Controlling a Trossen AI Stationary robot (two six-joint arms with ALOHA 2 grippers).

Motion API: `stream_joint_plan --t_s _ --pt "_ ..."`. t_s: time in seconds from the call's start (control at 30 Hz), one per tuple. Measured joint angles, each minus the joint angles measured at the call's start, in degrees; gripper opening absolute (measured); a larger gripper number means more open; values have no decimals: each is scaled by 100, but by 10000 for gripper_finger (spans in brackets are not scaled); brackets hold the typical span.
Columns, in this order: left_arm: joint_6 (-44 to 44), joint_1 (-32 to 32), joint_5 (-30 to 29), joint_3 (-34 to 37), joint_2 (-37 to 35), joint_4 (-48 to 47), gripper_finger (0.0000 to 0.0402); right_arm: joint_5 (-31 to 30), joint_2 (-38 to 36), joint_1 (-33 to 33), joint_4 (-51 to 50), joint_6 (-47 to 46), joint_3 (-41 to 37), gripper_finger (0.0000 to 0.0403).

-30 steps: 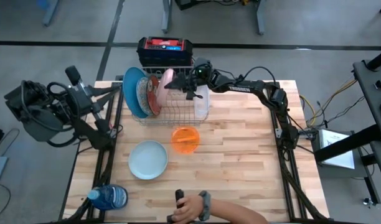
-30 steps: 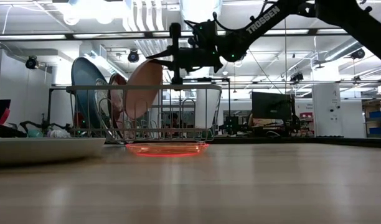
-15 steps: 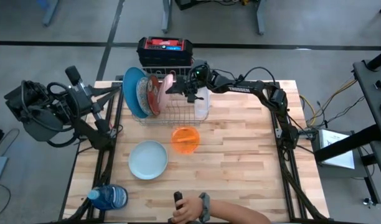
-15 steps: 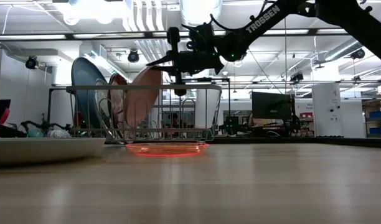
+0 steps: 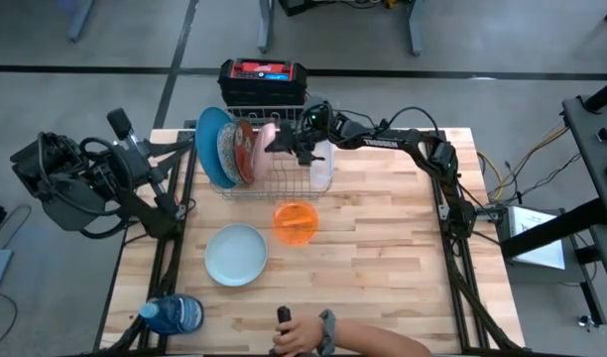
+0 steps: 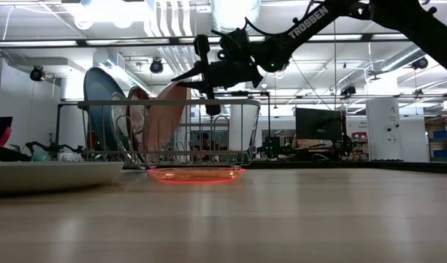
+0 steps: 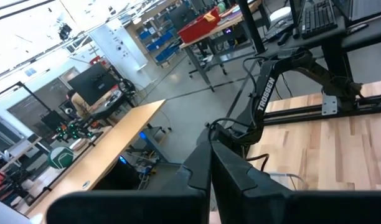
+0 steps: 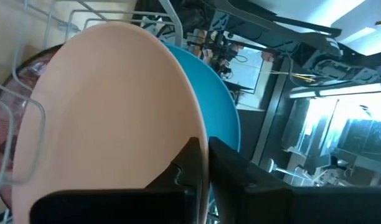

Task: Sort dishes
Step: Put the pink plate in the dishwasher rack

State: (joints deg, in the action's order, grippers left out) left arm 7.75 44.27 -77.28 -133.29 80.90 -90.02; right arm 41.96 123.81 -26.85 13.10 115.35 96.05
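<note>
A wire rack [image 5: 284,184] stands at the table's far edge. In it, on edge, are a large blue plate [image 5: 209,137], a patterned plate [image 5: 227,151], a reddish plate [image 5: 246,149] and a pink dish [image 5: 268,131]. My right gripper [image 8: 206,163] reaches over the rack from the right and is shut on the pink dish [image 8: 109,112]. An orange bowl [image 5: 296,220] and a pale blue plate [image 5: 236,254] lie flat on the table. My left gripper [image 7: 210,163] is shut on nothing. Its arm [image 5: 85,180] is parked beyond the table's left edge. My right gripper pinches the pink dish's upper rim [image 8: 203,134] between its two fingers. The fingers come nearly level from the table's right, slanting a little down. The dish stands on edge, its lower part [image 6: 154,146] down between the rack's wires, next to the reddish plate.
A clear container [image 5: 321,165] sits in the rack's right part. Behind the rack is a black and red box [image 5: 262,77]. A blue water bottle [image 5: 175,313] lies at the near left corner. A person's hand [image 5: 303,333] holds a dark thing at the near edge.
My right gripper has sunk a little and tipped over the rack with the pink dish. The dish has gone lower between the wires and now stands more upright, closer to the reddish plate.
</note>
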Motion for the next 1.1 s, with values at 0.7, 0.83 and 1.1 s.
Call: stream_joint_plan --t_s 0.7,0.83,1.1 --pt "24 0 -6 0 2 0 0 -632 9 46 -160 -651 -2 69" --pt "26 0 -7 0 2 0 0 -1055 9 52 -26 -1423 15 75" --pt "26 0 -22 0 0 1 0 -2107 9 59 443 -2990 24 86"
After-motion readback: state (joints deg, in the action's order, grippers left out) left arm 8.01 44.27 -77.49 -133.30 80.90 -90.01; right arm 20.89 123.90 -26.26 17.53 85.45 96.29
